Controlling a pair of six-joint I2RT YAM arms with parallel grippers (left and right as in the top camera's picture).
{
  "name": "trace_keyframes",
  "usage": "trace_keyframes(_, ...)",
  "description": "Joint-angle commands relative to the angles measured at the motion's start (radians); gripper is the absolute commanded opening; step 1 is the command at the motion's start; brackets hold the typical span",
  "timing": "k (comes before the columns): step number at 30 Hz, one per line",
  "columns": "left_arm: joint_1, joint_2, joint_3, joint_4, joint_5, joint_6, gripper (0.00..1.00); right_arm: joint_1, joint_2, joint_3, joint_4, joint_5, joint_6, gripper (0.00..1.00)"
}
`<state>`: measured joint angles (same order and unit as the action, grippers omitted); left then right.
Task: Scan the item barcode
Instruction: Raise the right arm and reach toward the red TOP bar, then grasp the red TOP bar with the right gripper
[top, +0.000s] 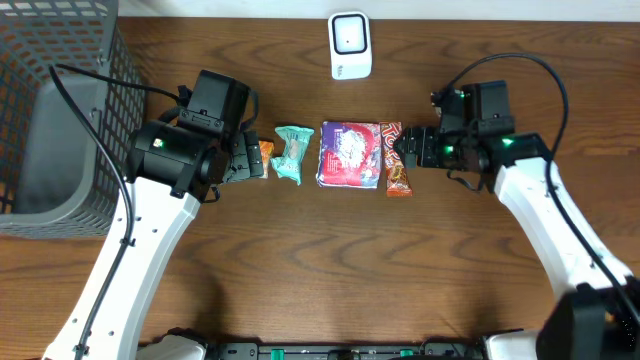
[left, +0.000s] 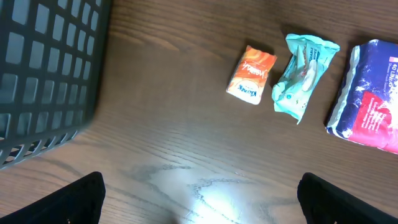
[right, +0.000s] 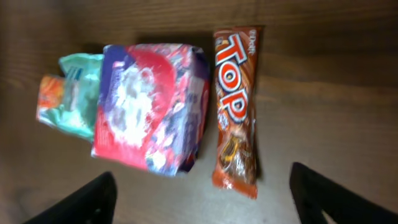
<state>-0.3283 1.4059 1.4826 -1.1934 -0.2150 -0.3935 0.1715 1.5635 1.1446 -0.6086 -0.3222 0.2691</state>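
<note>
Lying in a row on the table (top: 320, 270): orange packet (top: 265, 152), teal pouch (top: 292, 153), purple pack (top: 349, 154), chocolate bar (top: 396, 160)
Scanner (top: 350, 45): near the far edge, apart from the row
Right gripper (top: 410, 148): jaws apart, empty, over the chocolate bar
Left gripper (top: 248, 158): jaws wide apart, empty, beside the orange packet

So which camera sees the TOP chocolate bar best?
The right wrist view: the TOP bar lies whole and large there, its lettering readable. The overhead view shows it small, with the lettering unclear. The left wrist view misses it.
</note>
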Motion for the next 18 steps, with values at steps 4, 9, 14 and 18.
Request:
trace_keyframes(4,0.005,-0.005,0.008,-0.003,-0.002,-0.009,0.98,0.006,0.115,0.019,0.092,0.006,0.083,0.77)
trace_keyframes(9,0.005,-0.005,0.008,-0.003,-0.002,-0.009,0.98,0.006,0.195,0.019,0.159,0.003,0.116,0.73)
trace_keyframes(14,0.005,-0.005,0.008,-0.003,-0.002,-0.009,0.98,0.006,0.275,0.019,0.198,0.002,0.15,0.7)
trace_keyframes(18,0.005,-0.005,0.008,-0.003,-0.002,-0.009,0.98,0.006,0.329,0.019,0.217,0.003,0.15,0.71)
